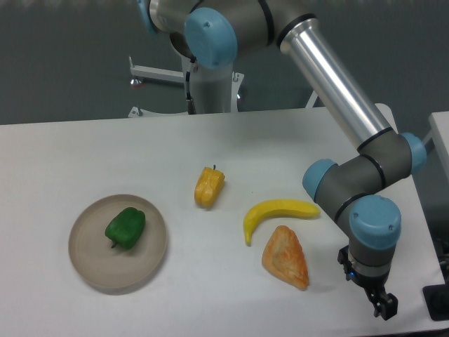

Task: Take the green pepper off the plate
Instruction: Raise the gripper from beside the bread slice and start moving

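At the left sat the plate (88, 270), with the green pepper (125, 227) lying a little above its centre. It looked light, stiff and glossy, probably slippery; gripping across its broad lobes seemed wisest. Rightward lay a yellow-orange pepper (209, 187), a banana (279, 211) and a pastry wedge (286, 258). Far right hung the gripper (384, 307), well apart, carrying nothing; whether its fingers were parted, I couldn't tell.
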